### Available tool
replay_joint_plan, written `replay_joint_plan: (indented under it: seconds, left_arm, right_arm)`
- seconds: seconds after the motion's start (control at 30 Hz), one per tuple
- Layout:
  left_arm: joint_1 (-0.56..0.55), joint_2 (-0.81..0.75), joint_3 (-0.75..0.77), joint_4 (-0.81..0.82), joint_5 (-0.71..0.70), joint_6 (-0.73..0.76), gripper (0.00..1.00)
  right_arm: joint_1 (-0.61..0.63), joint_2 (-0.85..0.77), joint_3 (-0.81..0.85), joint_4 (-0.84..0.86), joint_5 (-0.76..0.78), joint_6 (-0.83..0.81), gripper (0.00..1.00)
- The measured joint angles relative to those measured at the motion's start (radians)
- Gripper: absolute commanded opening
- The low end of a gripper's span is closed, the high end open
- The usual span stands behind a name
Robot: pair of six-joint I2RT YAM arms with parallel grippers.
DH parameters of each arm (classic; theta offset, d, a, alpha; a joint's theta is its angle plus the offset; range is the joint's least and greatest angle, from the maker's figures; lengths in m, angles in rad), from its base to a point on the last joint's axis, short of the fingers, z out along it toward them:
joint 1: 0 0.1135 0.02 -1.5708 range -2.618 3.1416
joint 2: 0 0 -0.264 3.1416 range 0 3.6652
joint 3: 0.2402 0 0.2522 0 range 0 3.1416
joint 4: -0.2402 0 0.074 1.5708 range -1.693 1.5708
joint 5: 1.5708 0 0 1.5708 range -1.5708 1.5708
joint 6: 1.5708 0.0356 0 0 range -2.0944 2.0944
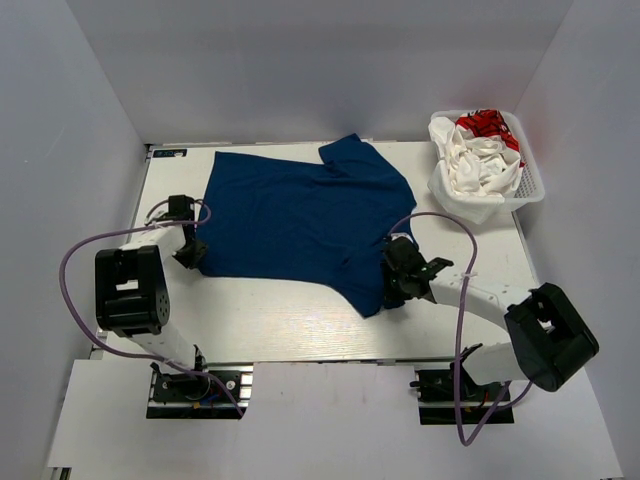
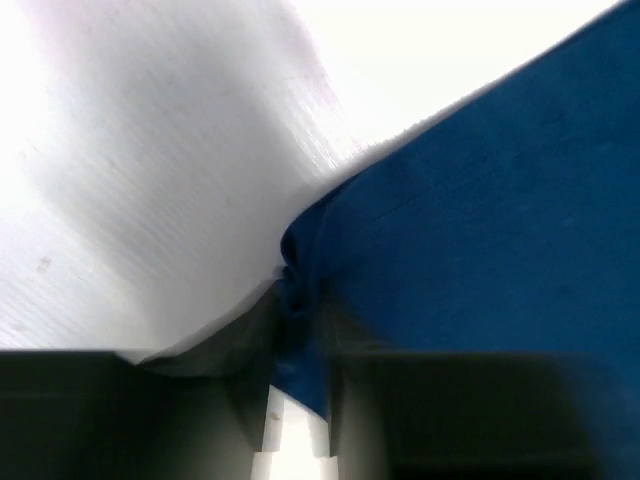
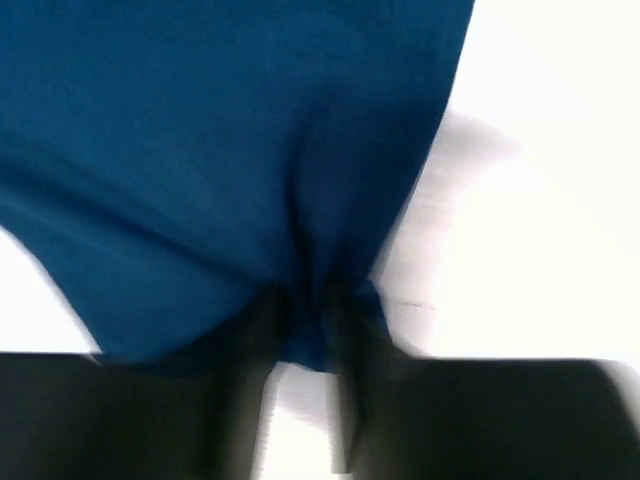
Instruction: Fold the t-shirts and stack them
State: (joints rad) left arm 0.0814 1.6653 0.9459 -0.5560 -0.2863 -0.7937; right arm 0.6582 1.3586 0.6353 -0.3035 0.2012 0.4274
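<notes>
Reaching low over the bench [image 1: 270, 325], the left arm is bent along the left edge, and the near left corner of the blue t-shirt [image 1: 290, 215] is pinched in the left pincer [image 1: 190, 250]. The right arm is stretched inward from the right, and the shirt's near right hem is gripped by the right pincer [image 1: 398, 275]. The shirt is spread mid-bench. The white t-shirt [image 1: 478, 165] is heaped in the mesh basket [image 1: 536, 190] at the far right corner.

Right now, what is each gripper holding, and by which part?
Both pinch the blue t-shirt: the left gripper holds its near left corner, the right gripper a fold at its near right edge.
</notes>
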Motion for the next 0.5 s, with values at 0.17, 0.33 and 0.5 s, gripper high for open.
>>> replay_joint_plan:
  seconds: [0.17,0.33,0.5]
  left_arm:
    - [0.003,-0.048,-0.050,0.008,0.020,-0.016,0.00]
    - [-0.006,-0.143,-0.133,-0.044,0.053,-0.051,0.00]
    - [-0.012,-0.254,-0.209,-0.118,0.108,-0.079,0.00]
  right_arm:
    - [0.000,-0.055,-0.043,-0.017,-0.075,0.081,0.00]
    - [0.013,-0.191,-0.089,-0.170,-0.149,0.139,0.00]
    - [0.027,-0.291,-0.076,-0.296,-0.224,0.169,0.00]
